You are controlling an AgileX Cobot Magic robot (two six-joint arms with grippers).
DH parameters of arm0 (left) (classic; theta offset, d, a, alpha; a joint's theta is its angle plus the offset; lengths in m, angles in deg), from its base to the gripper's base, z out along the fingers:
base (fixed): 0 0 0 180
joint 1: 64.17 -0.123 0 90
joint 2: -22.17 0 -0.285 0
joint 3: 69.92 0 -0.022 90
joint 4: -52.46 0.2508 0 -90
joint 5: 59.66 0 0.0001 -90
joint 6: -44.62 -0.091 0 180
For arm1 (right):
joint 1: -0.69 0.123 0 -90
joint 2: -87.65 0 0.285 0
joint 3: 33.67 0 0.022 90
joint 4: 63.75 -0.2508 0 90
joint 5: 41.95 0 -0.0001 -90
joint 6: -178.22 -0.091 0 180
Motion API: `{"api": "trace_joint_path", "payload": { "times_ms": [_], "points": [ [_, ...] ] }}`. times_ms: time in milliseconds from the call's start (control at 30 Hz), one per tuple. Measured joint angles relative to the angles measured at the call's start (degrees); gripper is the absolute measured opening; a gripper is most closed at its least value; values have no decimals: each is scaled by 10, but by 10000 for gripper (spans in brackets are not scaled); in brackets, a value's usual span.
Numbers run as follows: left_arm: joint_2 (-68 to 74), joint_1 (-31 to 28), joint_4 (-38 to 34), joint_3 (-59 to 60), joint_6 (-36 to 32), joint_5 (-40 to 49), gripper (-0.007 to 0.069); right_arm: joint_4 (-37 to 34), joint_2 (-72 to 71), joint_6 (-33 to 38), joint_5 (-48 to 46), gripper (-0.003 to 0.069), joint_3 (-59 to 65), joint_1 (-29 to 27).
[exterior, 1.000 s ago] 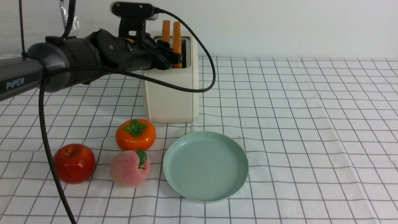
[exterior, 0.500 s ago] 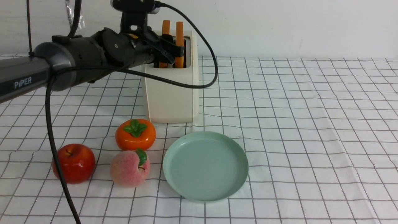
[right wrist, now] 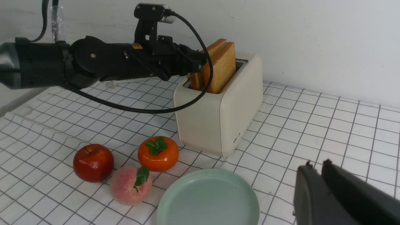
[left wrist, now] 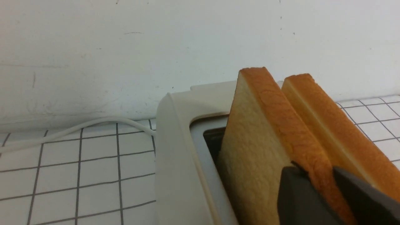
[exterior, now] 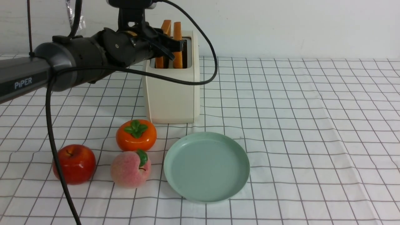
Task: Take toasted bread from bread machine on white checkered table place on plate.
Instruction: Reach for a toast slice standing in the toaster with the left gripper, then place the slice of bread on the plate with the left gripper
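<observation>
The cream-white bread machine (exterior: 171, 93) stands at the back of the white checkered table (exterior: 312, 125) with two slices of toasted bread upright in its slots. My left gripper (exterior: 171, 47) is shut on the crust edge of the left slice (exterior: 164, 27), which leans a little to the right; in the left wrist view the gripper (left wrist: 316, 171) clamps that slice (left wrist: 256, 140), with the other slice (left wrist: 331, 125) beside it. The other slice (exterior: 177, 34) stands straight. The mint-green plate (exterior: 206, 165) lies empty in front of the machine. My right gripper (right wrist: 317, 164) is shut and empty, above the cloth beside the plate (right wrist: 207, 200).
An orange persimmon (exterior: 136, 135), a pink peach (exterior: 130, 168) and a red apple (exterior: 74, 163) sit left of the plate. The left arm's black cable (exterior: 212, 62) loops past the machine. A white wall stands close behind. The right of the cloth is bare.
My left gripper has risen a little at the machine's top. The left slice now leans to the right in its jaws; the other slice and the plate have not moved.
</observation>
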Motion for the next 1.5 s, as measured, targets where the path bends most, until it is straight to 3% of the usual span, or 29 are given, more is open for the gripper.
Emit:
{"api": "trace_joint_path", "payload": {
  "times_ms": [400, 600, 833, 933, 1067, 1200, 1500],
  "points": [
    [-31, 0, -2, -40, 1, 2, 76, 0, 0, 0, 1, 60, 0, 0],
    [-147, 0, -2, -49, 1, 25, 76, -1, 0, 0, 27, 60, 0, 0],
    [-274, -1, 3, -50, 27, 254, 76, -6, 0, 0, 10, 60, -17, 0],
    [-304, -1, 3, -48, 69, 433, 76, -5, -1, 0, -29, 27, -30, 0],
    [-290, 24, -19, 13, 79, 542, 76, -1, -8, 0, -80, -18, -34, 0],
    [-226, 61, -61, 90, 66, 511, 76, 4, -22, 0, -126, -19, -35, 0],
    [-95, 64, -121, 105, 63, 442, 76, 4, -40, 0, -194, -13, -35, 0]
  ]
}}
